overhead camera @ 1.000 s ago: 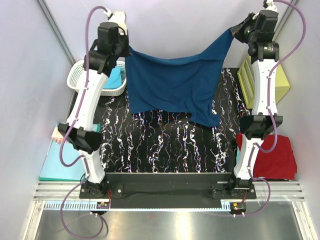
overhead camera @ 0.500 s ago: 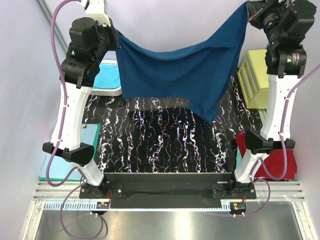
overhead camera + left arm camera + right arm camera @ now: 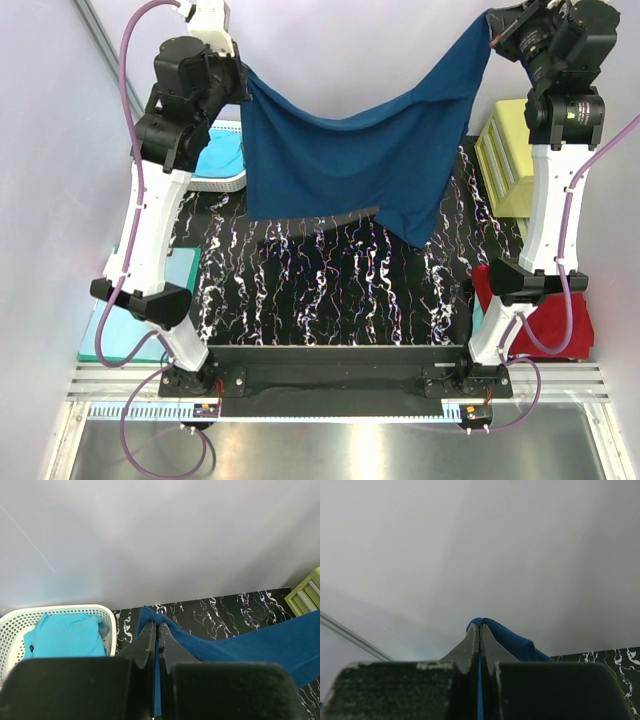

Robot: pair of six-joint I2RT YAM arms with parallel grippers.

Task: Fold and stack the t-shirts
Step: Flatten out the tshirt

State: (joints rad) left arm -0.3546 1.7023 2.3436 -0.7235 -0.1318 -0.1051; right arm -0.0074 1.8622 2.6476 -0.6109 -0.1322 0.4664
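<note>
Cloth of the light, limp navy blue cotton t-shirt (image 3: 350, 160) sags above the black marbled table (image 3: 330, 295), left gripper (image 3: 157, 626) and right gripper (image 3: 480, 626) each pinching one upper corner.

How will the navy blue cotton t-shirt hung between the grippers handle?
Probably floppy: the navy blue cotton t-shirt sags between the left gripper and right gripper. Likely light: two small pinches carry it. Its uneven hanging hem may bunch when laid down.

I see the navy t-shirt (image 3: 350, 160) as soft, matt cloth. The counter (image 3: 330, 290) looks smooth, black with white marble veining. The basket (image 3: 112, 630) is white latticed plastic.
</note>
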